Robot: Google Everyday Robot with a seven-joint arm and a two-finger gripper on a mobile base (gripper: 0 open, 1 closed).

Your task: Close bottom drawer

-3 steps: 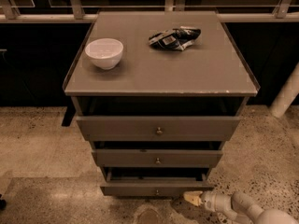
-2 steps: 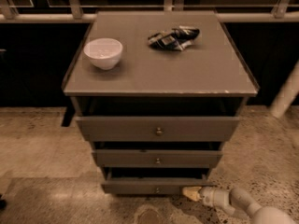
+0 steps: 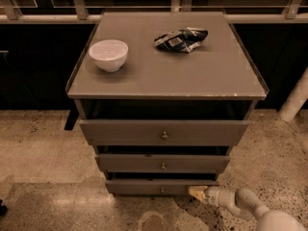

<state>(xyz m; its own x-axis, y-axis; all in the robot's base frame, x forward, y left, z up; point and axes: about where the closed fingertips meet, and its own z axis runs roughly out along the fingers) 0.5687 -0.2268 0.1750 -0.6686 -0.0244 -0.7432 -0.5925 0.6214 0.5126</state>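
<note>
The bottom drawer point(image 3: 139, 187), lowest and narrowest of three grey, brass-knobbed fronts, stands slightly pulled out, a dark gap above its short flat panel. The gripper point(image 3: 196, 192) sits at the panel's right end.

A smooth pale claw point(image 3: 197, 193) sits at the matt, grey wooden bottom drawer point(image 3: 137, 188).

The end effector point(image 3: 195, 192) sits at the right end of the bottom drawer point(image 3: 144, 187).
</note>
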